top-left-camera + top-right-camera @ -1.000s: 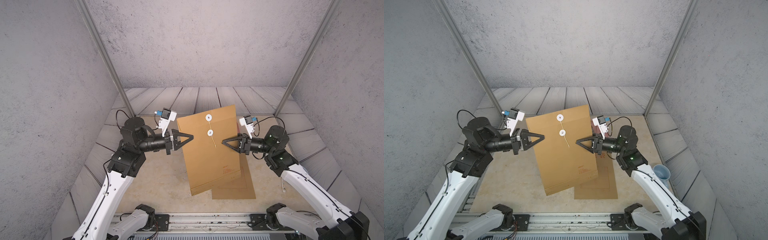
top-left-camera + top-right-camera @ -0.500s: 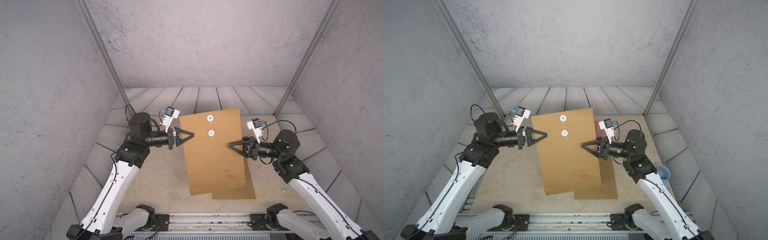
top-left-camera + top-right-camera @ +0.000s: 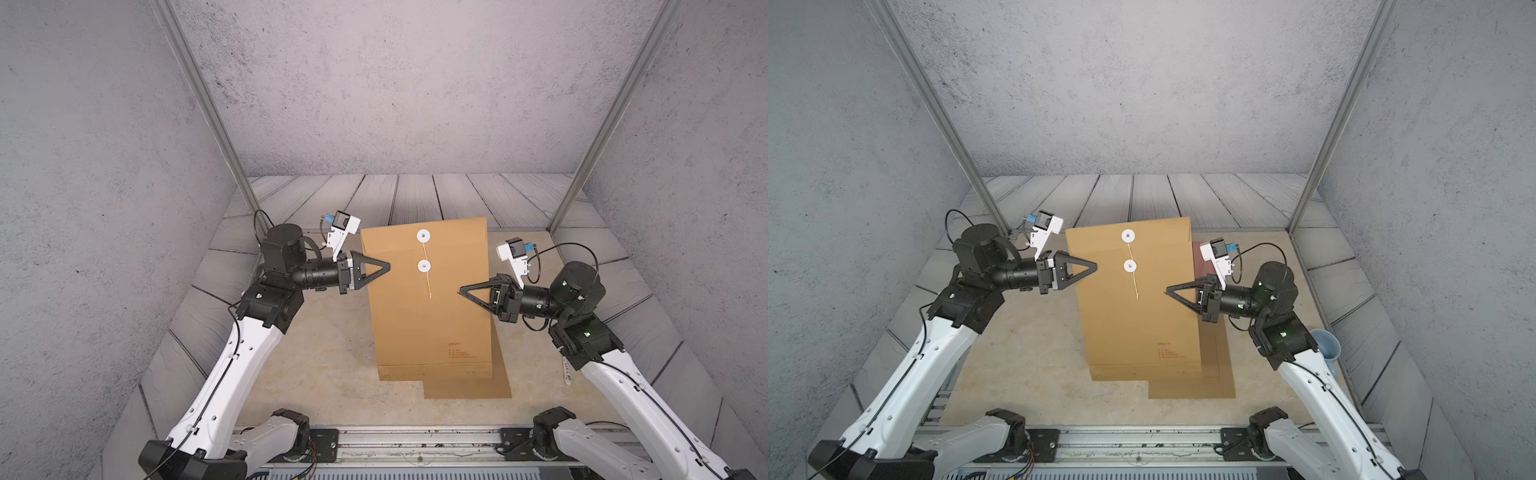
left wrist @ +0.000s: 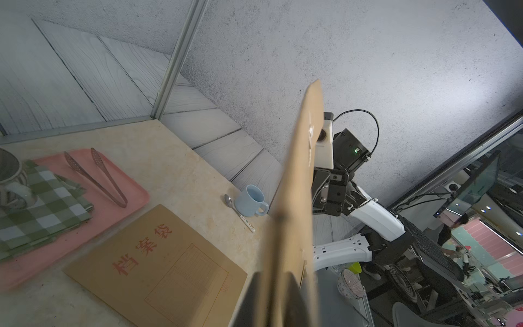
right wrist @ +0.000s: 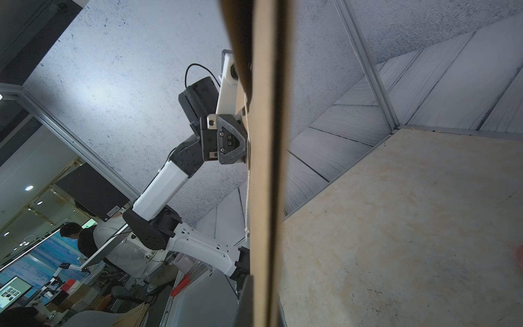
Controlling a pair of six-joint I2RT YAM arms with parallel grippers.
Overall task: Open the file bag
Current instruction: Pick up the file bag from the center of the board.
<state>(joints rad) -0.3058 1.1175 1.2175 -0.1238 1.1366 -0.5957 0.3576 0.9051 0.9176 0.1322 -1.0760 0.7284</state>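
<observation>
The bag (image 3: 428, 316), tilted a second ago, now hangs square, its bottom edge level. The right gripper (image 3: 462, 289), then spread at the bag's edge, has pulled back slightly, dropped a little, and pinched closed on that edge, opposite the left gripper (image 3: 387, 264).

Two robot arms, the left arm (image 3: 232, 365) and the right arm (image 3: 636, 395), had white lower links dotted with small dark screw holes, and black joints. Each ended in a black triangular claw, the left gripper (image 3: 387, 264) and the right gripper (image 3: 462, 288). Each claw was topped by a white camera (image 3: 343, 226) with a blue plug (image 3: 329, 217). Thin black cables (image 4: 357, 110) looped alongside, and green lights (image 3: 563, 284) glowed on the right arm.
</observation>
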